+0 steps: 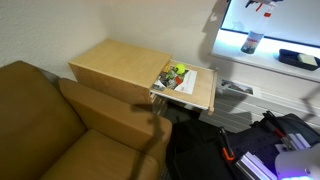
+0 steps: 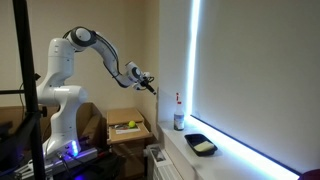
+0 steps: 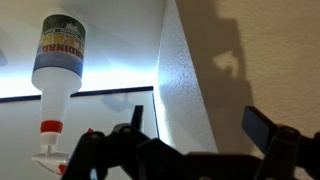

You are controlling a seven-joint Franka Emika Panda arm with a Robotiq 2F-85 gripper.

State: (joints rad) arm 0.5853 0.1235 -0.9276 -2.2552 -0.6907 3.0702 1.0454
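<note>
Plainly, the gripper (image 2: 150, 84) hangs high in the air at the end of the stretched arm, close to the wall corner (image 3: 181, 90) and holding nothing. In the wrist view its fingers (image 3: 92, 150) stand spread wide, with only wall and window light between them.

The nearest thing to it is the bottle (image 2: 179, 118). It stands upright on the window sill (image 2: 232, 165), red cap on top, at about 4 o'clock from the gripper and well below it. The wrist view shows the bottle (image 3: 57, 65) upside down at 10 o'clock in the frame, so that picture appears to be flipped and directions read from it need turning round. A dark tray (image 2: 202, 146) lies on the sill near the bottle, at its 4 o'clock, apart from it. The small table (image 2: 120, 138) with odds and ends sits lower, at 8 o'clock from the bottle, beside the couch (image 1: 40, 120).

To do the reach well, I judge that the gripper should first be brought over until the bottle sits midway between the fingers in the wrist view. Only then should it come down. The bottle is tall and narrow and looks easy to tip, so a grip on the body, below the tapering neck, seems safest, with the fingers coming in level from both sides. The wall corner is close by the arm, so the descent should swing out toward the window and not scrape along the corner. The tray needs to be given room as well.
</note>
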